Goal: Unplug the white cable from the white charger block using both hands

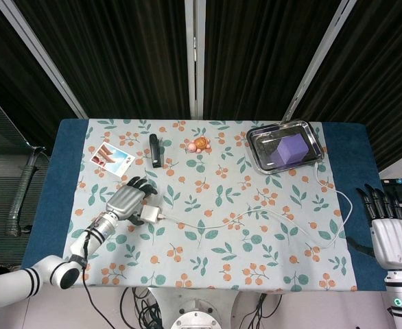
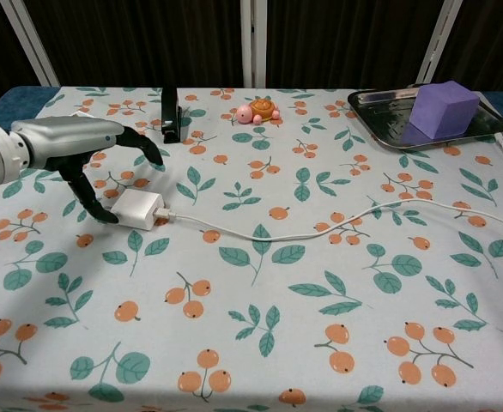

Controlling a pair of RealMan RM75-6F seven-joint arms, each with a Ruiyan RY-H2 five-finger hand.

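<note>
The white charger block lies on the floral cloth at the table's left. The white cable is plugged into its right end and snakes right across the cloth towards the tray. My left hand arches over the block's left end. Its thumb reaches down beside the block's left side, and its fingers are spread above the far side, closed on nothing. My right hand hangs off the table's right edge with its fingers apart, holding nothing; only the head view shows it.
A black bar-shaped object, a toy turtle and a picture card lie along the back. A metal tray at the back right holds a purple block.
</note>
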